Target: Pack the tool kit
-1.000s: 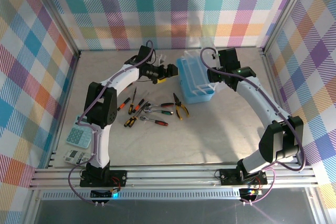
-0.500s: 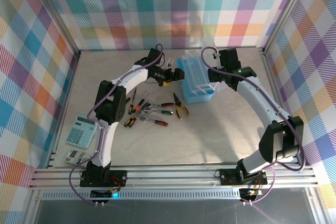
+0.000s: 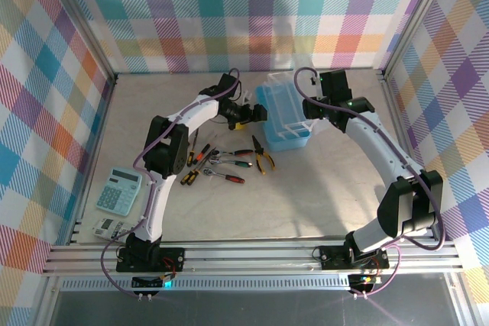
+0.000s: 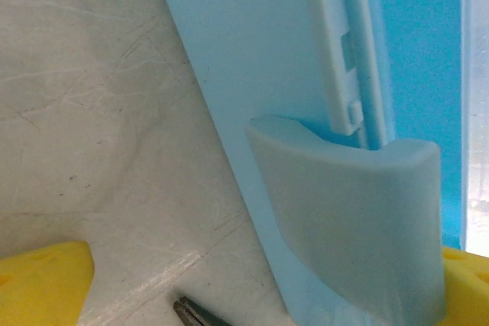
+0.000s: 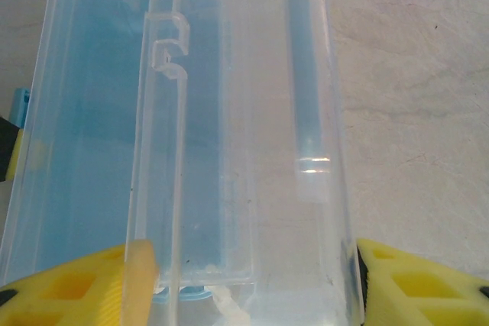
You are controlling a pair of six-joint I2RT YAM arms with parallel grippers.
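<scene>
Your case [image 3: 279,112] sits at the far middle of the table [image 3: 328,196], standing open, with its clear lid [image 5: 237,150] on the right side. Your right gripper [image 5: 244,288] is closed across that lid, with a yellow finger against each edge. Judge the lid as thin, smooth and a bit springy. It will probably bow or slip if you squeeze harder, so hold it by the stiffer rim and not the flat panel.

Your left gripper [image 4: 252,295] is spread wide and holds nothing. It is low at the case's left wall, with the latch tab [image 4: 351,219] between its fingers and the pliers' tip [image 4: 191,312] just near it on the table. The empty case looks light enough to skate across the smooth tabletop if nudged, so brace it before you load it.

The tools lie loose, near and to the left of the case:

- **Pliers [image 3: 263,158] and wrench [image 3: 229,178]:** These are likely rigid and heavy for their size. Take them across the coated handles, where the grip is softer and less slick than bare steel.
- **Screwdrivers [image 3: 200,155]:** These are slim and apt to roll. Pinch each at mid-handle, square to its length.
</scene>
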